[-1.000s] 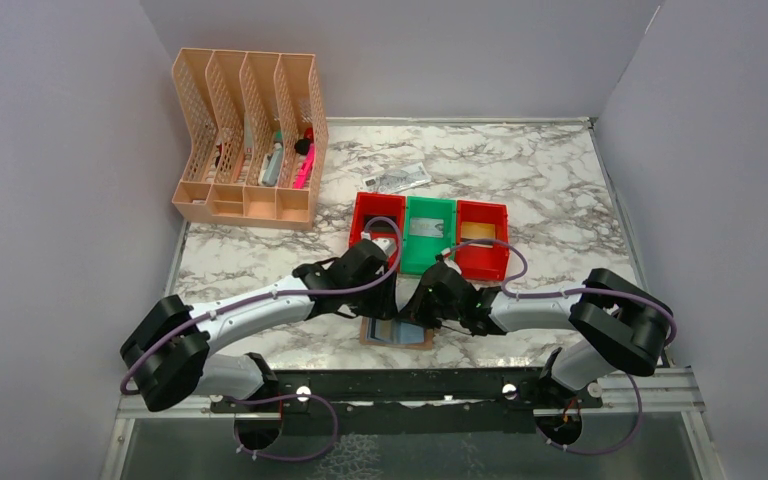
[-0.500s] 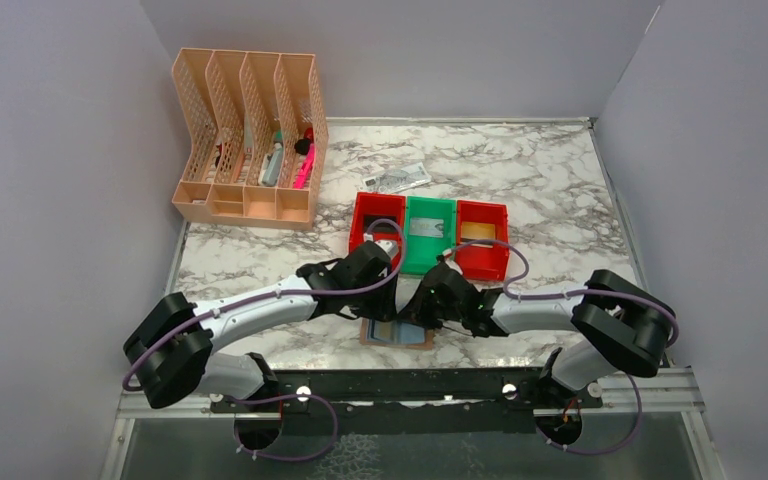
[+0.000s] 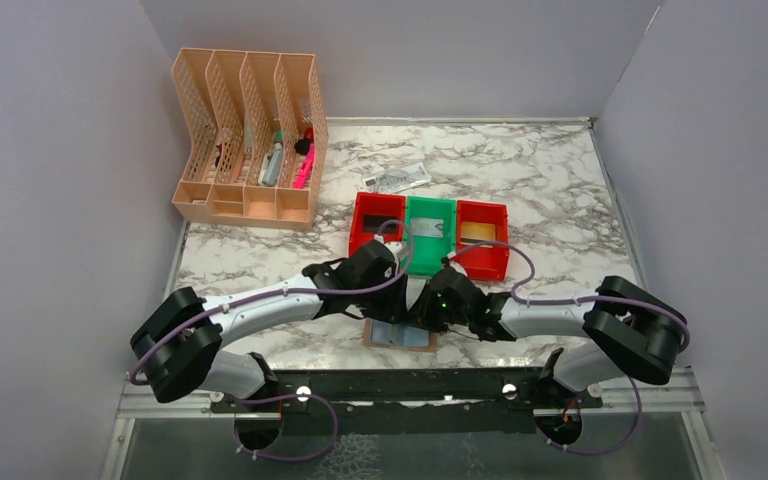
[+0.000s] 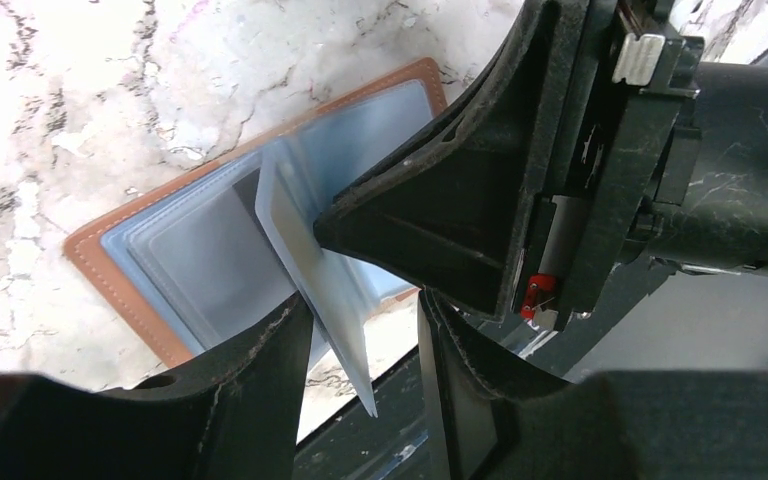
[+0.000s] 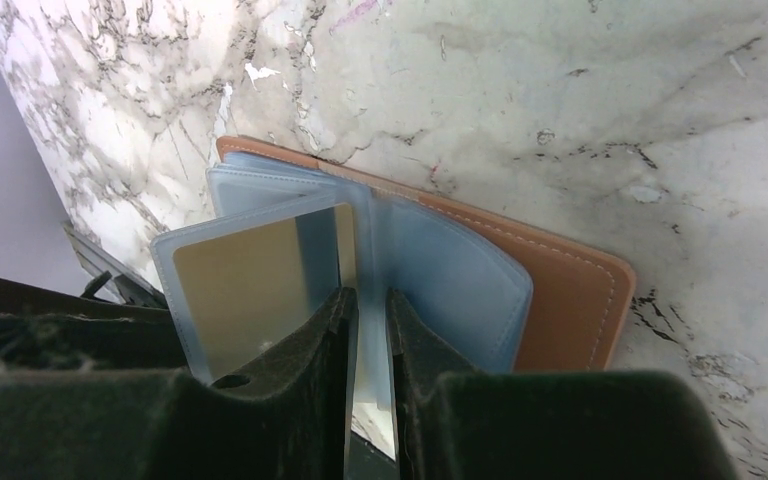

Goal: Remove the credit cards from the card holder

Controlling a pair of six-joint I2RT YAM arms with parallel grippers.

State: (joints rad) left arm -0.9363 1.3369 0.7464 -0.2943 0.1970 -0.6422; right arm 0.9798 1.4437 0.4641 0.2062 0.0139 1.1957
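Note:
The tan-brown card holder (image 3: 400, 337) lies open near the table's front edge, its pale blue sleeves fanned up. In the right wrist view a gold-toned credit card (image 5: 250, 290) sits inside a raised sleeve, left of the holder's brown cover (image 5: 570, 290). My right gripper (image 5: 368, 300) stands narrowly open astride a sleeve leaf beside that card. My left gripper (image 4: 365, 320) is open, with one upright sleeve (image 4: 305, 270) loose between its fingers. Both grippers meet above the holder, the left gripper (image 3: 397, 295) next to the right gripper (image 3: 422, 308).
Behind the holder stand a red bin (image 3: 377, 222), a green bin (image 3: 430, 232) and another red bin (image 3: 482, 238), each with a card inside. A crumpled paper note (image 3: 397, 178) lies farther back. A peach desk organiser (image 3: 250, 140) fills the back left.
Both wrists have shifted slightly rightward over the holder. The right gripper's jaws have eased apart a little. The left gripper's opening is unchanged.

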